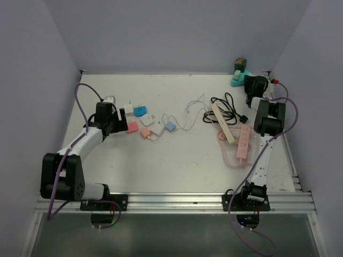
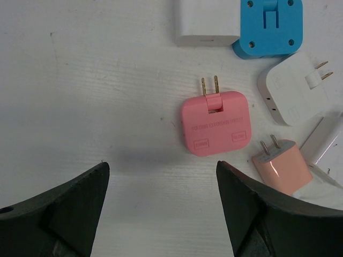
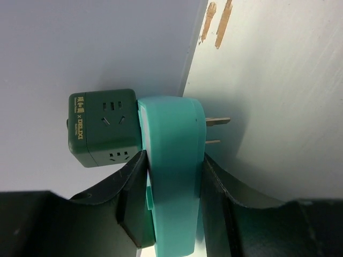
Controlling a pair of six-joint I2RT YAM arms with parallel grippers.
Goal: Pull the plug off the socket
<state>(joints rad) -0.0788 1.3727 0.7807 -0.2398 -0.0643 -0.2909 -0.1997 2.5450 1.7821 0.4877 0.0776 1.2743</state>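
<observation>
My right gripper is shut on a teal adapter whose two prongs point right. A dark green cube socket sits against its left face, by the wall. In the top view the teal adapter and the green cube are at the far right corner, with the right gripper on them. My left gripper is open and empty above bare table, just short of a pink adapter. In the top view it is at the left.
A blue adapter, two white adapters and a salmon charger lie around the pink one. A cream power strip, a pink power strip and a black cable lie at centre right. Walls close in on three sides.
</observation>
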